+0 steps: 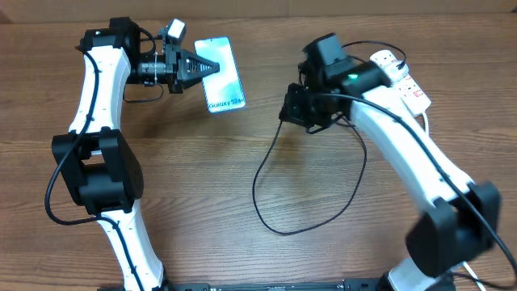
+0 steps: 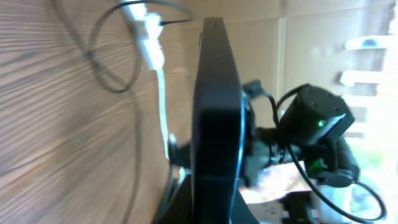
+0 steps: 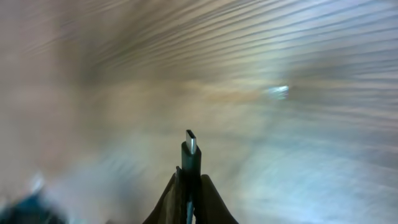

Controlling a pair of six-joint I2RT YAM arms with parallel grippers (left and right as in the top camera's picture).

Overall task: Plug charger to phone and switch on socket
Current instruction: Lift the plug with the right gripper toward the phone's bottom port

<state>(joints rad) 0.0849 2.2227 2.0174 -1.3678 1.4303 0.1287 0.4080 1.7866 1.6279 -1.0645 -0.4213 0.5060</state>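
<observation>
You're at the plugging step. Your left claw [image 1: 202,68] pinches the phone [image 1: 221,77] by its left edge. Right of the phone, your right claw [image 3: 191,182] is clamped on the charger [image 3: 191,148], connector tip free. Next, line that tip up with the phone's port. The socket [image 1: 401,77] lies farther right. No containers show.

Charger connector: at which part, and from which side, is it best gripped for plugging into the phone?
Grip the charger on the black body just behind its metal tip, coming from the cable side, so the tip juts free ahead. The right end effector is shut on it that way.
</observation>
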